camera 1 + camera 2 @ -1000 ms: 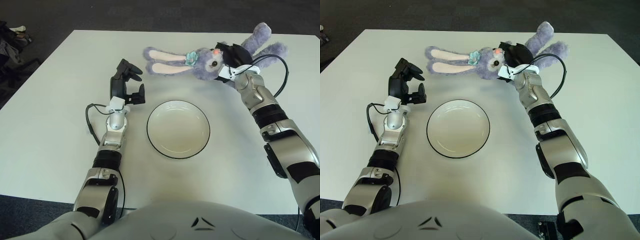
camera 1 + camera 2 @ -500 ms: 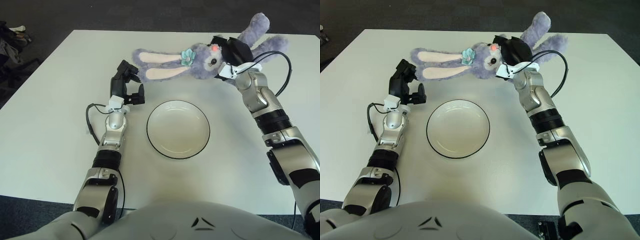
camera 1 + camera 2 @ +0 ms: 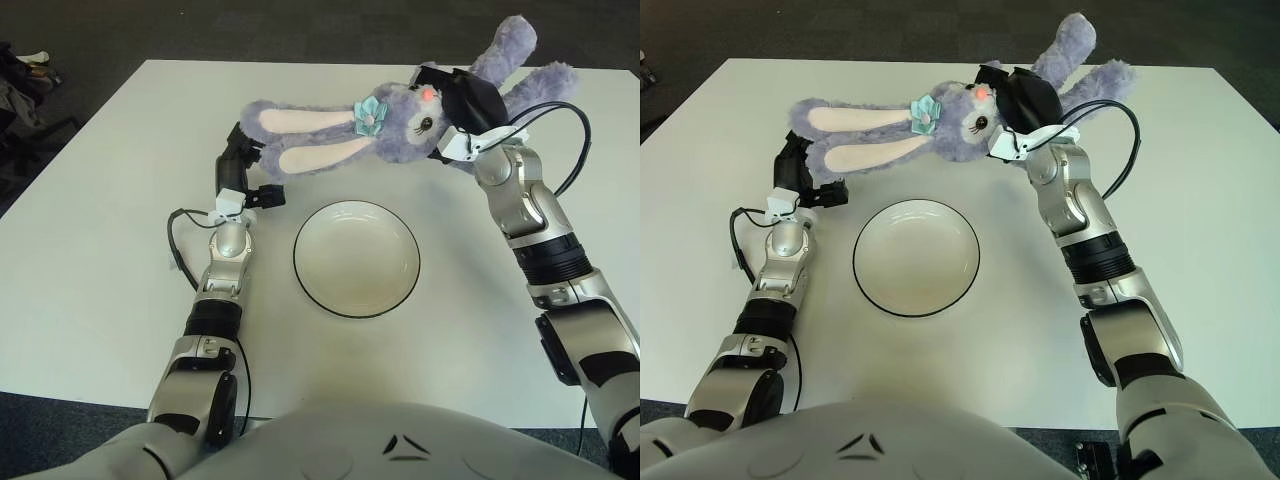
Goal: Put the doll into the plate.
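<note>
The right hand [image 3: 462,100] is gripping the doll [image 3: 400,120], a purple plush rabbit, around its neck and upper body, its dark fingers closed on the plush just behind the head. The doll is being held off the table [image 3: 100,250], stretched out roughly level above the far side of the white surface. Its 2 long ears, pale pink on the inside, are pointing toward the robot's left, and its limbs are sticking up and out to the right past the hand. A small teal flower is sitting at the base of the ears, and the face (with 1 dark eye and a pink nose showing) is turned toward the camera. The plate [image 3: 356,258], white with a thin dark rim, is lying flat on the table nearer the robot than the doll and holding nothing; the doll is hanging beyond its far edge, not over its middle. The left hand [image 3: 243,170] is showing just left of the plate's far-left side, raised on its forearm, with the tips of the doll's ears passing in front of it. Those ears are covering part of its fingers, which are curled, so it is hard to say whether they are touching the plush at all. A black cable is looping beside the left wrist, and another is arcing from the right wrist.
</note>
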Motion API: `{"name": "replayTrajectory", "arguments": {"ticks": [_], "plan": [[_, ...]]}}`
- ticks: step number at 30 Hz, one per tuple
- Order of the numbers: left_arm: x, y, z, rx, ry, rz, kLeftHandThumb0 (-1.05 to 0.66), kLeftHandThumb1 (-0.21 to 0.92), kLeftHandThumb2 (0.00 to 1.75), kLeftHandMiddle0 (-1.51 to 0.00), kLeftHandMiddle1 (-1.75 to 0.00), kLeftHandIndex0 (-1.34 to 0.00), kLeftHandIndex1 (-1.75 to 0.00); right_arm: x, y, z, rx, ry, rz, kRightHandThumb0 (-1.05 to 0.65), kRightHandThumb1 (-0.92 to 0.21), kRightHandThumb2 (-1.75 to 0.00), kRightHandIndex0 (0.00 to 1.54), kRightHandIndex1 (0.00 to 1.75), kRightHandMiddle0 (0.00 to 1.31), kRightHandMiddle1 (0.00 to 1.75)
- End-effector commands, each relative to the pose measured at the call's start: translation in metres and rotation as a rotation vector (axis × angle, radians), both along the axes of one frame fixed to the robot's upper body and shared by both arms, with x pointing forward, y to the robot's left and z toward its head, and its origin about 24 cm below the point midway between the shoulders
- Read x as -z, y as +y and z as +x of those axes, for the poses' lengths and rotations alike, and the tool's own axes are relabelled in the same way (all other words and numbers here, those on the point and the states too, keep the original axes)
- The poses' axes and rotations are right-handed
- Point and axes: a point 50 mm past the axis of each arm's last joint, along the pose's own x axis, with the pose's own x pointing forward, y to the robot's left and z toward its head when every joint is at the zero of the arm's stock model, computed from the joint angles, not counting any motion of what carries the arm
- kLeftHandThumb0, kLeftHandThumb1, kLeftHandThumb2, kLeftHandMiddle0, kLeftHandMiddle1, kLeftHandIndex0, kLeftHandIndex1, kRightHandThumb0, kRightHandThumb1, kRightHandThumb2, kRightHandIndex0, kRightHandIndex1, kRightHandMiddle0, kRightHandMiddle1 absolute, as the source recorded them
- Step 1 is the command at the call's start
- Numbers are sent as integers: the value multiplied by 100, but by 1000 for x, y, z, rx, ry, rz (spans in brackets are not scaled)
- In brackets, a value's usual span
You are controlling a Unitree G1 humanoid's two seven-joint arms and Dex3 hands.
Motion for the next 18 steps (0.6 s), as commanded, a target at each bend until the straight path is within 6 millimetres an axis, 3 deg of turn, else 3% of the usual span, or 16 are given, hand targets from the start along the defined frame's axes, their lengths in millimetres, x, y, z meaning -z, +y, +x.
{"name": "replayTrajectory", "arguments": {"ticks": [1, 18], "plan": [[27, 5, -11, -56, 122, -3, -1, 28, 136, -53, -175, -51, -175, -6, 3, -6, -57, -23, 31, 54, -14, -153, 75, 175, 100, 175], [32, 10, -4, -211, 211, 103, -1, 27, 138, -54, -175, -52, -175, -2, 19, -18, -260, -7, 75, 55, -12, -155, 77, 175, 103, 175]]}}
